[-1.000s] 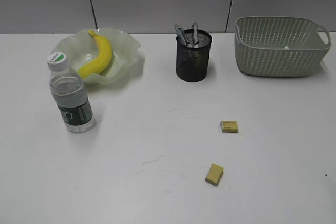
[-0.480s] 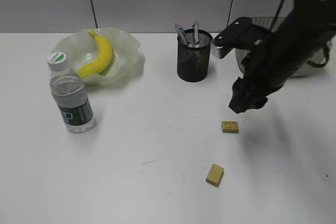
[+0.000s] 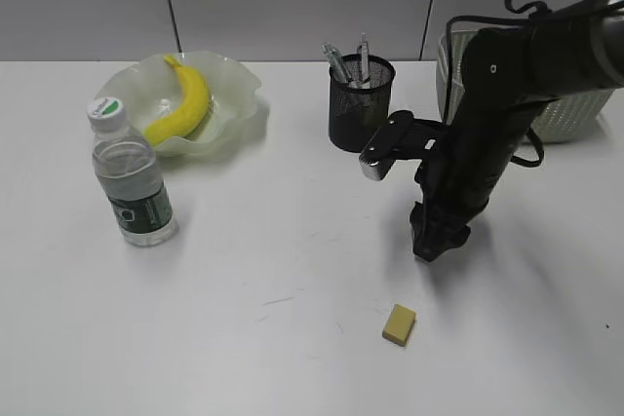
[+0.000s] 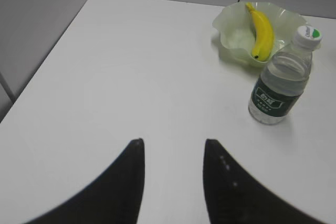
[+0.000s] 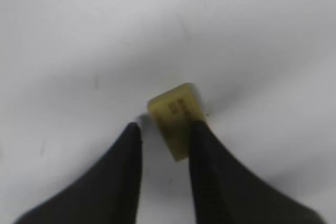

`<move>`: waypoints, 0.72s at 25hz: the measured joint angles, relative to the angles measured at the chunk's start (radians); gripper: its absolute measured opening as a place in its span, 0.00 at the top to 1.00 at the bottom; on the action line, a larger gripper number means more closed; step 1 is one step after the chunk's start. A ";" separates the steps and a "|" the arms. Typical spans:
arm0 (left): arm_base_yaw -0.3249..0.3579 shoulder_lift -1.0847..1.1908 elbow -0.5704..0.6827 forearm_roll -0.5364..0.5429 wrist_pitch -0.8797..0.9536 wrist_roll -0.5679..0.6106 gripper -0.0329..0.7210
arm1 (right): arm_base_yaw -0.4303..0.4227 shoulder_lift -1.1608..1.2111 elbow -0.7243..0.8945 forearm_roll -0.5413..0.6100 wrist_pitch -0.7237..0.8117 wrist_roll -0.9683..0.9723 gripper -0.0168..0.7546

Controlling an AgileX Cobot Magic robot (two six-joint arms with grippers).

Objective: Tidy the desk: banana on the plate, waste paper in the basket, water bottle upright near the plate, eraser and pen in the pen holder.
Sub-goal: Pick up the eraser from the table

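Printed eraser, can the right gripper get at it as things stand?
Probably yes. The right gripper is down at the desk with its jaws open, and the printed eraser already lies partly between them, off to one side. Nothing else is close.

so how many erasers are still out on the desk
2. One yellow eraser lies free near the front of the desk. The other eraser sits under the right gripper, between its open fingers, hidden in the exterior view.

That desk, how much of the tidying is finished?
Done: banana lies on the plate, water bottle stands upright beside it, pens sit in the pen holder. In hand: the right pincer is down around one eraser. Left: that eraser and a second eraser on the desk.
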 joint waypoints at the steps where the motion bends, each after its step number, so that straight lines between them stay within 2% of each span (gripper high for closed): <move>1: 0.000 0.000 0.000 0.000 0.000 0.000 0.58 | 0.000 0.000 0.000 -0.006 -0.011 0.000 0.65; 2: 0.000 0.000 0.000 0.000 0.000 0.000 0.58 | -0.001 -0.001 -0.001 -0.011 -0.023 0.000 0.78; 3: 0.000 0.000 0.000 0.000 -0.001 0.000 0.58 | -0.004 -0.007 -0.001 0.012 -0.042 0.000 0.87; 5: 0.000 0.000 0.000 -0.002 -0.001 0.000 0.58 | -0.001 -0.043 0.003 0.077 -0.104 0.000 0.95; 10: 0.000 0.000 0.000 -0.002 -0.001 0.000 0.59 | -0.004 -0.181 -0.023 0.201 -0.412 0.000 0.96; 12: 0.000 0.000 0.000 -0.002 -0.001 0.000 0.59 | -0.015 -0.178 -0.067 0.220 -0.453 -0.001 0.96; 13: 0.000 0.000 0.000 -0.002 -0.001 0.000 0.59 | -0.022 -0.167 -0.087 0.225 -0.426 -0.001 0.96; 15: 0.000 0.000 0.000 -0.002 -0.001 0.000 0.59 | -0.042 -0.119 -0.132 0.231 -0.273 0.013 0.88; 16: 0.000 0.000 0.000 -0.002 -0.001 0.000 0.59 | -0.055 -0.098 -0.142 0.231 -0.198 0.024 0.77; 18: 0.000 0.000 0.000 -0.002 -0.001 0.000 0.59 | -0.074 -0.053 -0.142 0.218 -0.047 0.036 0.45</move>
